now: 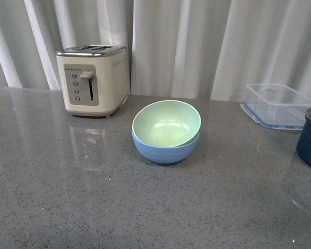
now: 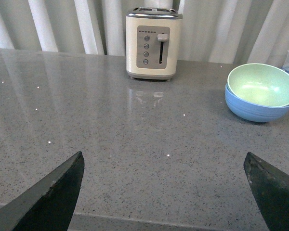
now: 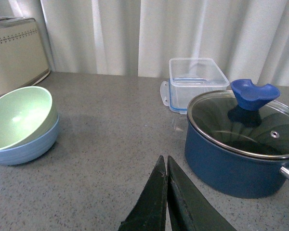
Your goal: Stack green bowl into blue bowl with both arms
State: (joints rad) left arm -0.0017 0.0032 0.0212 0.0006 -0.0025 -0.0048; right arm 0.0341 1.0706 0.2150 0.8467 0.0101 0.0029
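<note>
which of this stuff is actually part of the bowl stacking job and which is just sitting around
Part of the job:
green bowl, sitting tilted inside the blue one
blue bowl
left gripper, open
right gripper, shut on nothing

Just sitting around:
toaster
clear container
dark blue pot with glass lid

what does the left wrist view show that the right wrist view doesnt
Only the left wrist view shows the toaster's front, with its lever and buttons, and the left hand, open with its fingers wide apart.

Only the right wrist view shows the dark blue pot with its glass lid, the whole clear container, and the right hand, shut with nothing in it.

Both show the green bowl sitting inside the blue bowl, tilted, on the grey counter, with curtains behind.
</note>
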